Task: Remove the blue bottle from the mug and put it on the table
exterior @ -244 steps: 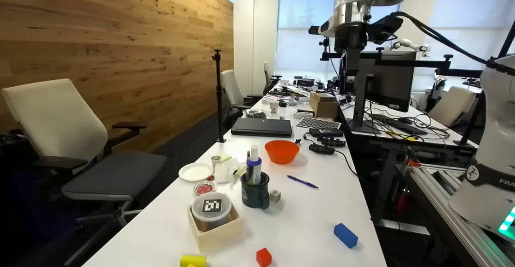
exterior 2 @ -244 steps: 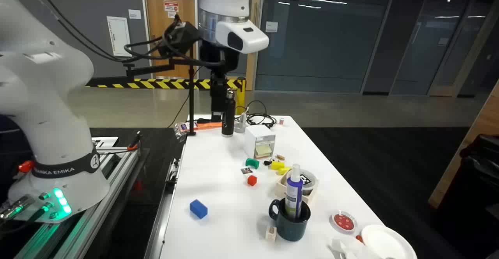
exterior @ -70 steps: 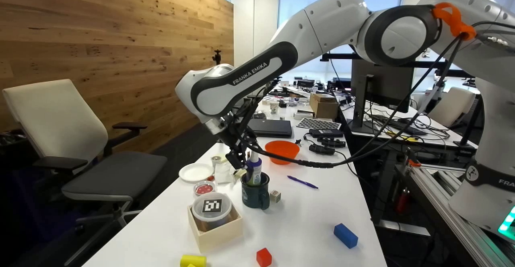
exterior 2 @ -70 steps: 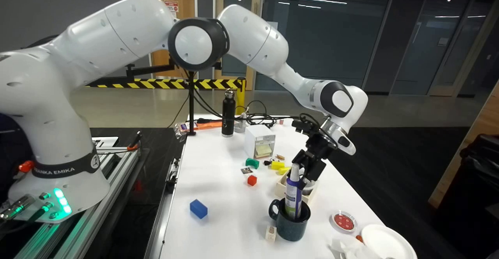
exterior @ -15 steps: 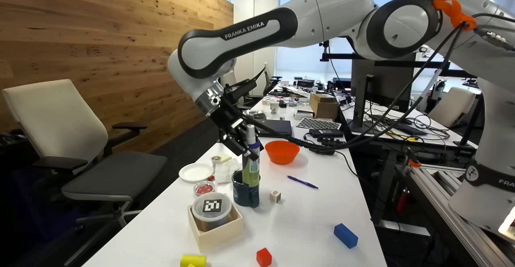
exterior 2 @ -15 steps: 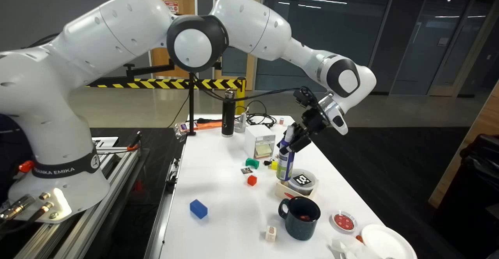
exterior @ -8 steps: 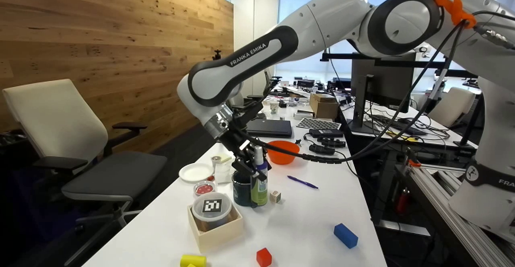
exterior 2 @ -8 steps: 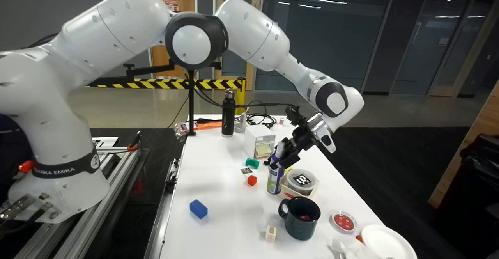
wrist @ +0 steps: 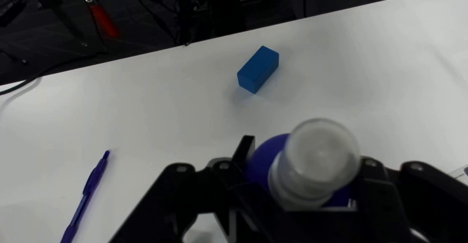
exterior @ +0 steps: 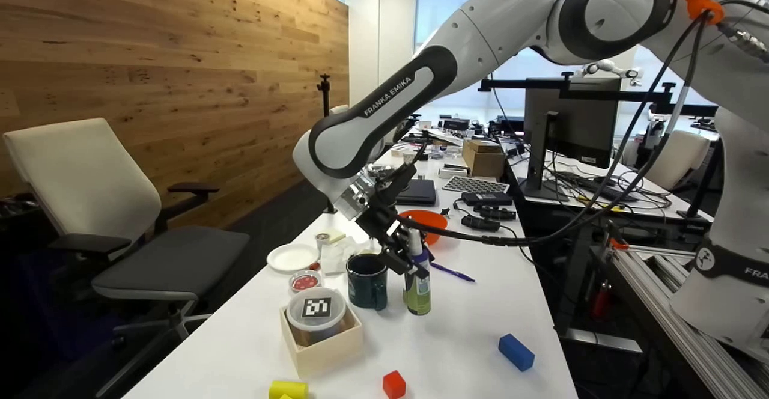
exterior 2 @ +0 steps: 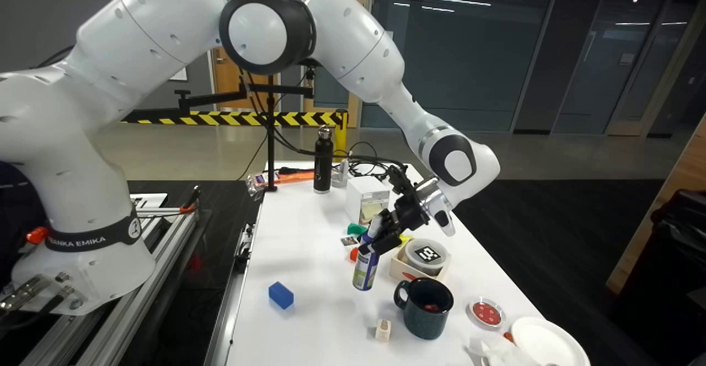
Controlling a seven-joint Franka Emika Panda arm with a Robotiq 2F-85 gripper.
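The blue bottle (exterior: 419,295), with white cap, blue-violet top and green lower body, is out of the mug in both exterior views. My gripper (wrist: 303,166) is shut on its upper part, a black finger on each side in the wrist view, with the white cap rising above. The bottle leans slightly in an exterior view (exterior 2: 364,272). Its base is still held a few centimetres above the table (exterior: 456,351). The dark mug (exterior 2: 424,313) stands upright beside it, apart, with something reddish inside.
A blue block (wrist: 257,69) lies toward the table edge on the robot's side. Near the bottle are a wooden cube (exterior 2: 383,330), a purple pen (exterior: 453,273) and a red cube (exterior: 394,384). A wooden box (exterior: 330,351) with a tub and an orange bowl (exterior: 435,225) also stand close.
The bottle stood in the mug earlier; my gripper took hold of it and lifted it out. Over the last second it came down and moved away from the mug, toward the robot base.
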